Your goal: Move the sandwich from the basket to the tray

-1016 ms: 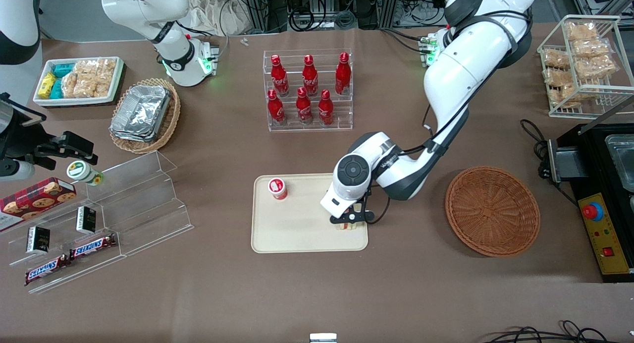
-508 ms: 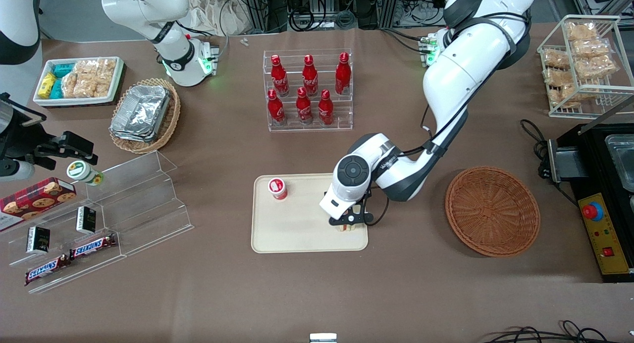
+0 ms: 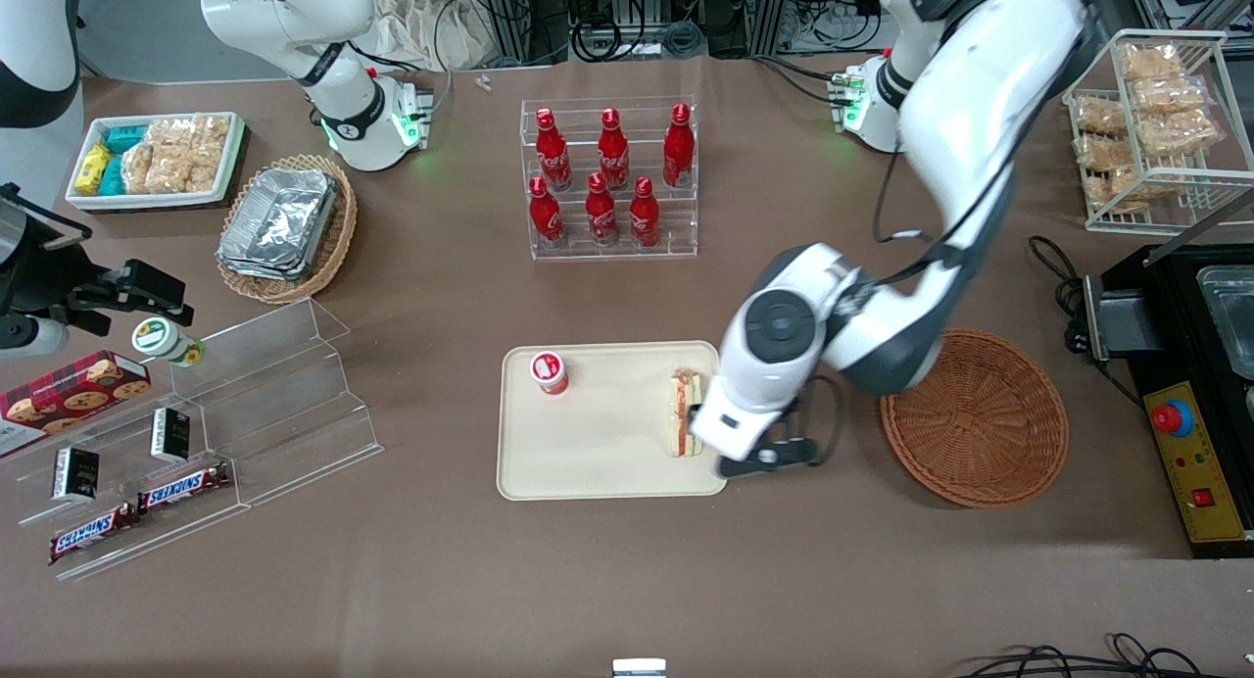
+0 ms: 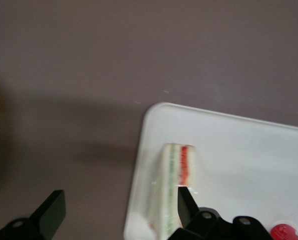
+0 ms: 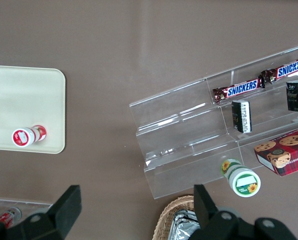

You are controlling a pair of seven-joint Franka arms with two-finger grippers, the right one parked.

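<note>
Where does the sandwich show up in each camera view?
Front view: the sandwich lies on the tray, at its edge nearest the basket, beside the gripper.
Left wrist view: sandwich near the tray's rim, jaws open.
Right wrist view: not in it.
Shared landmark: the tray.

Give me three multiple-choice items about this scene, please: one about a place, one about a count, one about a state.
1. Where is the sandwich?
A. in the basket
B. on the tray, near its edge toward the basket
C. on the bare table

2. How many red bottles stand in the clear rack?
A. four
B. six
C. eight

3. What is the state of the gripper?
A. open, holding nothing
B. shut on the sandwich
C. shut on the red-capped cup

Answers:
1. B: the sandwich lies on the tray, while the basket holds nothing.
2. B: the red bottles stand three on each of two steps.
3. A: the wrist view shows the fingers spread apart above the tray's edge, gripping nothing.
</note>
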